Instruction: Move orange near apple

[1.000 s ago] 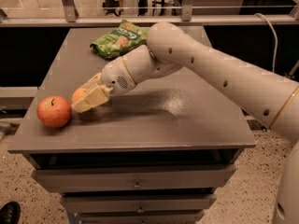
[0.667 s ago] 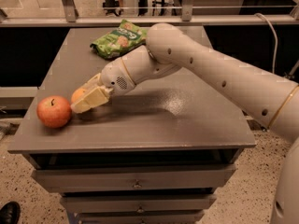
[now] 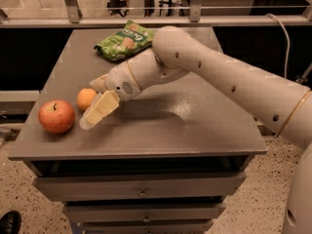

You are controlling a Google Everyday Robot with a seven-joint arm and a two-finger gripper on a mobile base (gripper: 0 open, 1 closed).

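Orange (image 3: 86, 99) sits on the grey surface (image 3: 195, 126) in the left part of the frame, just to the upper right of the apple (image 3: 56, 116). The two fruits are near each other with a narrow gap between them. The apple stands upright near the surface's front left corner, its stem pointing up.

The gripper (image 3: 91, 104) is down at the orange, its fingers spread apart and clamping nothing. One pale finger (image 3: 99, 111) slants toward the lower left along the orange's right side, its tip close to the surface in front of the orange, right of the apple. The other finger (image 3: 98, 83) shows just above and behind the orange. Whether either finger touches the fruit cannot be told. The white arm (image 3: 219, 77) reaches in from the right edge across the middle of the surface.

A green snack bag (image 3: 126, 40) lies flat at the far edge, well apart from the fruits. Below the surface, drawers (image 3: 141, 186) face the front.
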